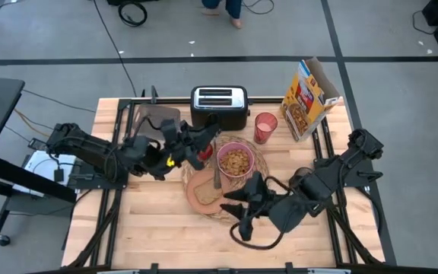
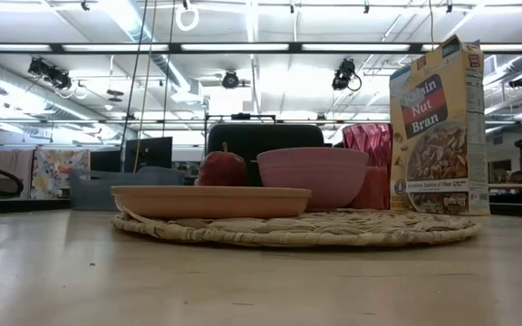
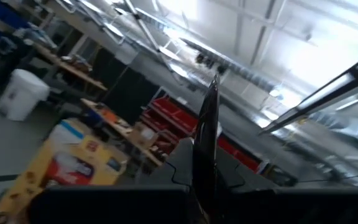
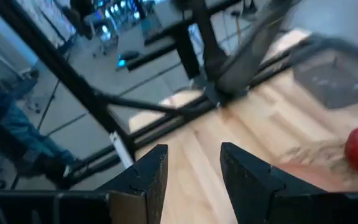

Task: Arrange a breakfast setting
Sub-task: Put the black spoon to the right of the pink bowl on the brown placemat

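Table (image 1: 150, 228): pale wooden planks with black rails along both sides; the arms' bases sit at its left and right edges
Room: grey floor with dark tape lines around the table; the low view shows ceiling lights, overhead rigging and shelving far behind; a person's feet show at the high view's top edge
Placemat (image 2: 352, 231): round woven straw, near the table's middle; carries the plate and the bowl
Plate (image 2: 211, 201): salmon-tan, on the placemat's near-left part; a toast slice (image 1: 204, 192) lies on it; a metal spoon (image 1: 217, 178) is held in the air above it by the left end effector
Bowl (image 1: 236, 160): pink, holding cereal, just beside the plate
Apple (image 2: 222, 168): small, red, at the placemat's left edge behind the plate
Cup (image 1: 265, 127): translucent pinkish-red, off the mat, between toaster (image 1: 219, 106) and cereal box (image 1: 309, 99)
Left end effector (image 1: 204, 139): above the apple's side of the placemat; fingers pressed together edge-on, holding the spoon
Right end effector (image 1: 238, 204): over the plate's near edge; fingers (image 4: 148, 177) spread apart, empty
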You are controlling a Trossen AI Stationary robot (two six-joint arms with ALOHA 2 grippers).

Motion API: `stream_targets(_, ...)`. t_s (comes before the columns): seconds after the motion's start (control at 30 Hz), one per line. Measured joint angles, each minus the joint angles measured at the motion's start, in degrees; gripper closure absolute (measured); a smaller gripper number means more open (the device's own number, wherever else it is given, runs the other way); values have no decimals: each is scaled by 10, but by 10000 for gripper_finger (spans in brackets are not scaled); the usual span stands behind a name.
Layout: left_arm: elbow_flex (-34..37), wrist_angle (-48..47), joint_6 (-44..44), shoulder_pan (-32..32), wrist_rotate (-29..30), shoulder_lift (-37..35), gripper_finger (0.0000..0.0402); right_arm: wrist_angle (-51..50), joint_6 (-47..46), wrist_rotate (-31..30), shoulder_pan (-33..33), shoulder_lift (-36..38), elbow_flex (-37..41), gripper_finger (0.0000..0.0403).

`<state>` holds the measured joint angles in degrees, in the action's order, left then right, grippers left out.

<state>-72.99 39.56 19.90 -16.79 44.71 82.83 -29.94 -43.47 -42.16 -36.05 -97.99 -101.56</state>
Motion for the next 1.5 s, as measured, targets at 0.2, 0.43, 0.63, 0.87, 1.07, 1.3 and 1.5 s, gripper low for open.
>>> stream_targets(0.2, 0, 48, -14, -20, -15, 0, 381, 72, 17, 3, 25, 19, 0, 247)
stream_targets(0.43, 0, 99, -73, -45, -21, 0, 383, 150, -8, 140, 68, 19, 0, 247)
stream_targets(0.63, 0, 95, -76, -47, -20, 0, 382, 172, -15, 182, 89, 16, 0, 262)
stream_targets(0.87, 0, 98, -73, -46, -22, 0, 382, 173, -43, 197, 93, 16, 0, 353)
stream_targets(1.07, -1, 94, -99, -46, -31, 0, 379, 167, -63, 188, 93, 16, 0, 389)
stream_targets(1.3, -1, -4, -150, -61, -22, -27, 321, 150, -112, 192, 82, 16, 0, 393)
stream_targets(1.5, 0, -265, -98, -103, -22, -100, 219, 125, -222, 183, 44, 17, 37, 394)
